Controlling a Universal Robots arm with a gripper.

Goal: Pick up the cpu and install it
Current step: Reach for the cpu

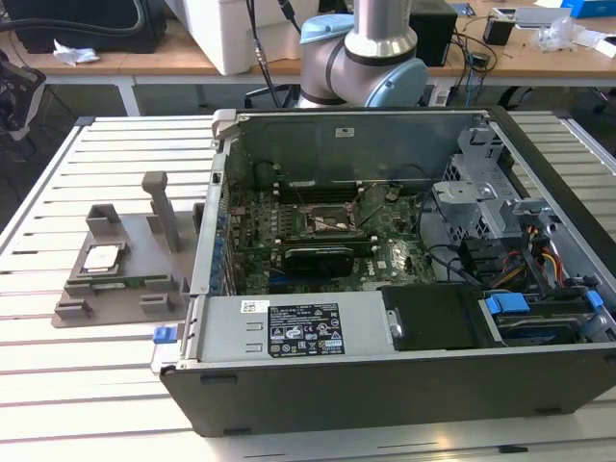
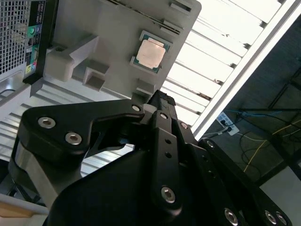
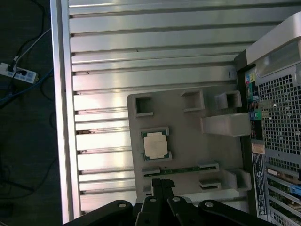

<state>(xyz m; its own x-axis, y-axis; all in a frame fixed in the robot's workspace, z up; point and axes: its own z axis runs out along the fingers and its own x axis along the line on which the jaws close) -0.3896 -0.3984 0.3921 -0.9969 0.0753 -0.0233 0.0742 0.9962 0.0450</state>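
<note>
While the cpu (image 1: 103, 258) lies flat in its pocket on the grey tray (image 1: 108, 223), at the exterior view's left, mid-frame, beside the open computer case (image 1: 385, 385), the gripper (image 3: 162, 182) hangs over the tray's edge in the first wrist view. Its fingers are pressed together and hold nothing. Lowered like that, they could strike the cpu's lid. An off-centre pinch might tilt it and jam it against the pocket walls.

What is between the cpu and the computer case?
In the first wrist view, only the grey tray with its raised post lies between cpu and case.
</note>
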